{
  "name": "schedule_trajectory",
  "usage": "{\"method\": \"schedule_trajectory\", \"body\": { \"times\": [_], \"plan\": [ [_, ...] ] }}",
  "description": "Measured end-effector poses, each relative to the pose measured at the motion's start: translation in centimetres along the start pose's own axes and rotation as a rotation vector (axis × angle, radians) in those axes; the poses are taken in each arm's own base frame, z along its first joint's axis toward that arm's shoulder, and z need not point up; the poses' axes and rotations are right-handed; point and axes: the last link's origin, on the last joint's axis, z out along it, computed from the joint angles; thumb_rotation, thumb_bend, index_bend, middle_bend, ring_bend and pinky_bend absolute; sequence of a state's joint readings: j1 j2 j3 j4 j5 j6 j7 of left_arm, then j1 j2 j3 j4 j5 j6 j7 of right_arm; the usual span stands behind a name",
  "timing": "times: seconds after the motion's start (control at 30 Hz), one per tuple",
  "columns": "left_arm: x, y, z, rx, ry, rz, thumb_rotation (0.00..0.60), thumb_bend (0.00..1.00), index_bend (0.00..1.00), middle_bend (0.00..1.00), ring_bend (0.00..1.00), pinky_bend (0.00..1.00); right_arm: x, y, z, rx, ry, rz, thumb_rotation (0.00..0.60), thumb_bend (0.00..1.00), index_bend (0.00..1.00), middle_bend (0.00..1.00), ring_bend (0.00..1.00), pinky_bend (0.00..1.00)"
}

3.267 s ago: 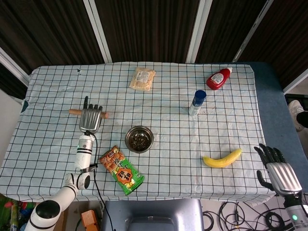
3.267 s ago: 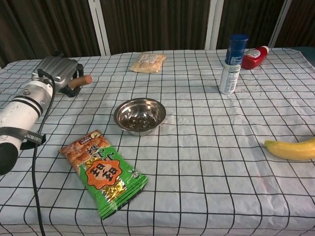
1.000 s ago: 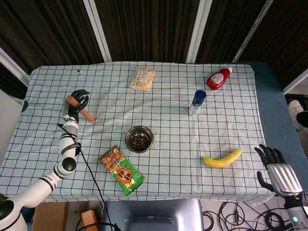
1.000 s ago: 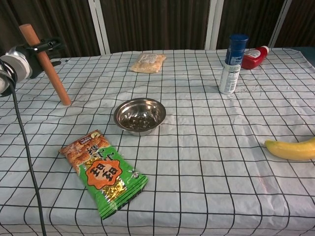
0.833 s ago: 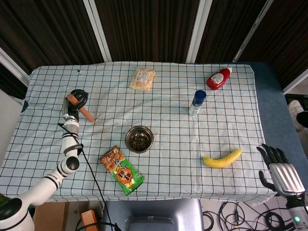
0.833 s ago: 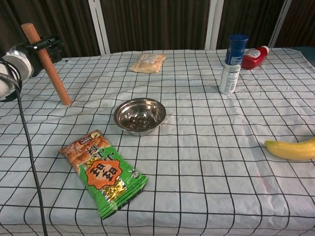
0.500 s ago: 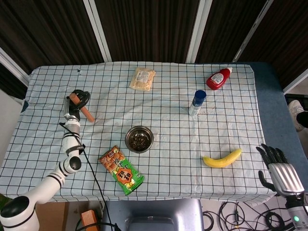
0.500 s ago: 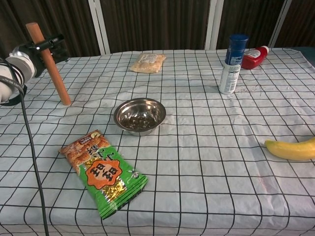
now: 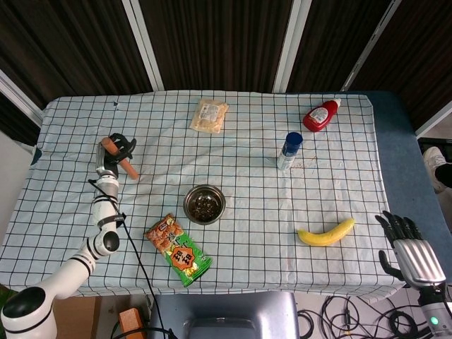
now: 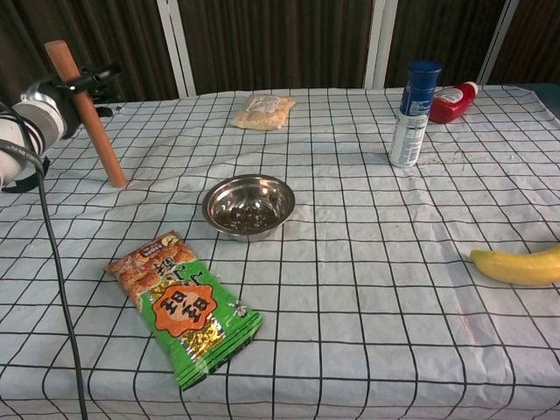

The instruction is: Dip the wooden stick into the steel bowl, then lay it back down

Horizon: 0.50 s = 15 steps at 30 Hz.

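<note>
table (image 9: 395, 176): white cloth with black grid | backdrop: dark curtains (image 10: 271, 44), white vertical posts (image 9: 291, 44) | floor: cables (image 9: 339, 318) at lower right

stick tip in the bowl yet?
No, the left hand holds the wooden stick tilted with its lower end on the cloth, well left of the steel bowl.
</note>
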<state>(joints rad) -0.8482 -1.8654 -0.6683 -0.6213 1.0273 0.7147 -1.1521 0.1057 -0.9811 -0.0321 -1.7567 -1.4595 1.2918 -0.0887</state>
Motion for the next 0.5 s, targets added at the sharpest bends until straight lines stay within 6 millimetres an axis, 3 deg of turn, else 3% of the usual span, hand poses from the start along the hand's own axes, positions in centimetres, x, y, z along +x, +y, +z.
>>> {"method": "schedule_trajectory", "body": {
  "times": [0.13,0.4,0.47,0.5],
  "plan": [
    [-0.38,-0.11,-0.03,0.030,-0.033,0.006,0.397,0.21,0.66,0.85,0.54,0.71,0.01,0.01,0.02,-0.001,0.000,0.001,0.600,0.48,0.00,0.00,0.00,0.00],
    [-0.70,-0.22,-0.25,0.030,-0.050,0.022,0.398,0.21,0.82,0.98,0.68,0.85,0.02,0.02,0.06,-0.001,0.000,0.001,0.600,0.48,0.00,0.00,0.00,0.00],
    [-0.75,-0.21,-0.27,0.027,-0.050,0.024,0.420,0.21,0.88,1.00,0.73,0.89,0.04,0.02,0.05,0.000,0.000,0.001,0.600,0.48,0.00,0.00,0.00,0.00],
    [-0.78,-0.20,-0.28,0.025,-0.050,0.023,0.468,0.21,0.89,1.00,0.74,0.91,0.05,0.02,0.04,0.000,0.000,0.002,0.600,0.48,0.00,0.00,0.00,0.00]
  ]
}}
